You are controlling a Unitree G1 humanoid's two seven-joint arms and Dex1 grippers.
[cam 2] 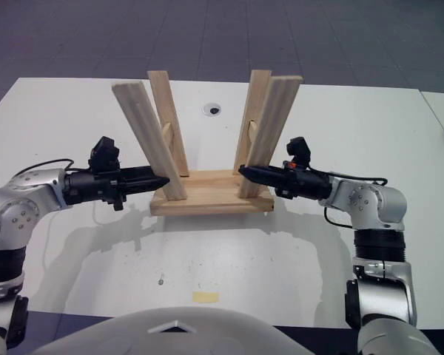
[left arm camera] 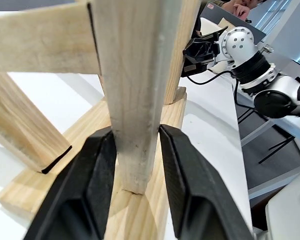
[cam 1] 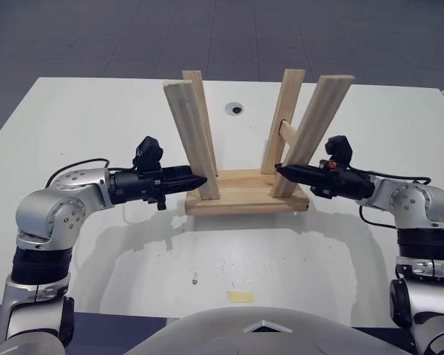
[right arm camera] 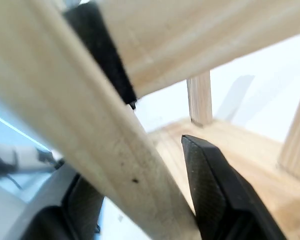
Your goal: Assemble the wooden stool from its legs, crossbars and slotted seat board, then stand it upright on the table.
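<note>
the stool [cam 1: 246, 194] is held upside down just above the middle of the white surface [cam 1: 96, 118], its seat [cam 1: 240, 201] flat and its long side running left to right. four legs [cam 1: 290, 118] point up and splay outward. two crossbars show, one [cam 1: 287, 132] joining the right pair, one [left arm camera: 40, 45] the left pair. the left tool [cam 1: 200, 180] is closed on the front left leg [cam 1: 192, 137] just above the seat; the right tool [cam 1: 280, 170] clamps the front right leg [cam 1: 317, 129] low down. behind the stool is one round hole [cam 1: 236, 109]; one scrap of tape [cam 1: 240, 296] sits near the front edge. grey floor [cam 1: 96, 37] lies beyond.
</note>
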